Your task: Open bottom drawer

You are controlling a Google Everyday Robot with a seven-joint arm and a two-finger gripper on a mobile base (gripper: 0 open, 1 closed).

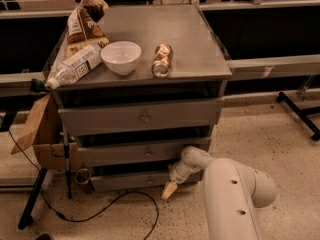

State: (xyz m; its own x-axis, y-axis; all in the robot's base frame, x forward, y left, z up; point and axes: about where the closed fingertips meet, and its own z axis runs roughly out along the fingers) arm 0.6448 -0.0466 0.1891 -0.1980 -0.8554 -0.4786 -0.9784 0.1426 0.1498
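Note:
The bottom drawer point(131, 181) is the slimmest grey front, lowest of three in the grey metal cabinet point(210, 79), with a small knob point(148, 180) at its centre. It looks shut or nearly shut, with a dark gap above it. My white arm point(230, 194) reaches in from the lower right. The gripper point(169, 189) hangs just below and right of the knob, in front of the drawer's lower edge, its cream tip pointing down to the floor.
On the cabinet top lie a plastic bottle point(75, 65), a white bowl point(121, 56), a can on its side point(162, 60) and a chip bag point(82, 21). A cardboard box point(47, 139), a stand and a black cable point(100, 209) sit at the lower left.

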